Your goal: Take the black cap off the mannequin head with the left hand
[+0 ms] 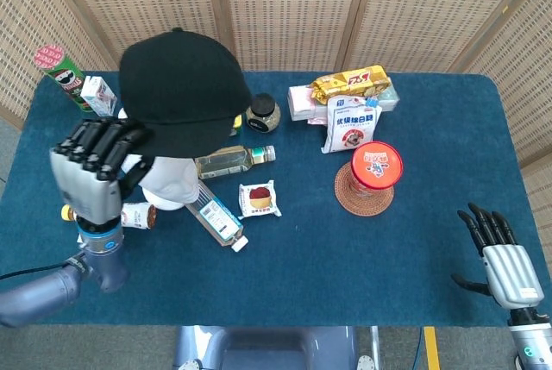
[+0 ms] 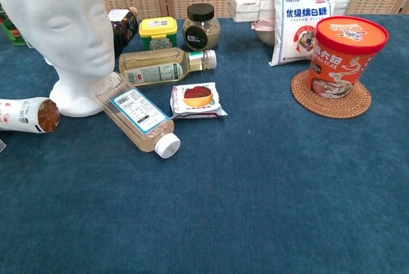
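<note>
Woven screen panels (image 1: 293, 8); blue table (image 1: 345, 249)
</note>
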Available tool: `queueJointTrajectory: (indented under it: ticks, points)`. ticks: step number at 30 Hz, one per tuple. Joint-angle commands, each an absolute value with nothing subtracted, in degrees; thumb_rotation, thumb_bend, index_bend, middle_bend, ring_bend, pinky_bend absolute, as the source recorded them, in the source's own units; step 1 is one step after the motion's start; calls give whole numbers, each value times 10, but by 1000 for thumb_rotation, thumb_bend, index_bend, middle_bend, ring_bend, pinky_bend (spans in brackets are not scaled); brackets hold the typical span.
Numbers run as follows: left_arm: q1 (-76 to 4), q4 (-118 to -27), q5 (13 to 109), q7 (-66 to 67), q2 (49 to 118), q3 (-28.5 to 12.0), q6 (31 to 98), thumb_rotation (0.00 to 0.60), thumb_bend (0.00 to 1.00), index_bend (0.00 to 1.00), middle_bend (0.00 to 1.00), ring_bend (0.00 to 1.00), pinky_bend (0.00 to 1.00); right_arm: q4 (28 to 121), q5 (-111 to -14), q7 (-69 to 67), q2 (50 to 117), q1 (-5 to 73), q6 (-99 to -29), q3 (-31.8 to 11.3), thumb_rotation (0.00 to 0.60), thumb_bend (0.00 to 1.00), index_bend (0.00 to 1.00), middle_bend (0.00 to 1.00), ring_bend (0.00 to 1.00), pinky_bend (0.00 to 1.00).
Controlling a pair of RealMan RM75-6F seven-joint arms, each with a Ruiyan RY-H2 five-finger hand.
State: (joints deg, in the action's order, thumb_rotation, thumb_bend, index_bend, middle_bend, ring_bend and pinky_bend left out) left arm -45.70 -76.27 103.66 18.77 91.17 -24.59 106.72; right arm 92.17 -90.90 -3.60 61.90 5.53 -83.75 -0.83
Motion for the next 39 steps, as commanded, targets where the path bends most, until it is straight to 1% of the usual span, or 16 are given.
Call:
queueJointTrajectory:
  ticks: [1,4,7,16,19,20,21,22,23,24,25,26,27,29,34,39]
  points:
    - [-499,-755,1039,236,955,-238,1014,600,564,850,684,547,710,921,-909,-40,618,55,-837,-8,600,0,13,0,0,0]
    - [-523,-725,1023,253,991,-241,986,600,562,850,684,547,710,919,-909,-44,616,56,-836,-8,600,0,13,0,0,0]
    - [-539,-673,1024,266,1014,-232,970,600,559,850,684,547,710,916,-907,-50,615,57,-833,-8,600,0,13,0,0,0]
    - [-562,-537,989,244,1078,-222,948,600,549,850,684,547,710,915,-903,-63,611,60,-825,-8,600,0,13,0,0,0]
    - [-565,-515,979,231,1095,-219,945,600,520,850,684,547,700,916,-907,-63,611,61,-824,-7,600,0,13,0,0,0]
    - [-563,-513,968,230,1104,-217,936,600,501,846,671,532,682,916,-908,-63,611,62,-822,-5,600,0,13,0,0,0]
    - [-560,-515,958,233,1110,-214,926,600,460,789,606,474,637,916,-909,-63,611,62,-822,-5,600,0,13,0,0,0]
    - [-554,-528,942,240,1112,-209,903,600,412,707,525,405,587,916,-909,-62,611,62,-821,-4,600,0,13,0,0,0]
    - [-548,-547,926,252,1110,-208,885,600,302,524,353,256,487,916,-909,-62,611,62,-821,-4,600,0,14,0,0,0]
    - [-541,-580,908,270,1104,-206,864,600,179,312,177,120,382,916,-909,-62,611,62,-822,-4,600,0,13,0,0,0]
    - [-535,-608,898,279,1097,-205,852,600,77,155,58,31,303,916,-910,-62,611,62,-822,-4,600,0,13,0,0,0]
    - [-531,-635,892,281,1089,-203,845,600,36,91,18,5,272,917,-910,-62,611,61,-823,-4,600,0,13,0,0,0]
    - [-526,-666,888,281,1080,-201,840,600,8,45,0,0,250,917,-911,-61,611,61,-824,-4,600,0,13,0,0,0]
    - [-518,-710,887,283,1065,-198,840,600,0,28,0,0,240,917,-911,-60,611,61,-824,-3,600,0,13,0,0,0]
    - [-502,-774,885,289,1037,-193,843,600,0,26,0,0,224,917,-911,-58,612,61,-824,-3,600,0,14,0,0,0]
    - [-474,-862,874,281,993,-208,863,600,0,23,0,0,206,918,-912,-54,614,61,-823,-2,600,0,13,0,0,0]
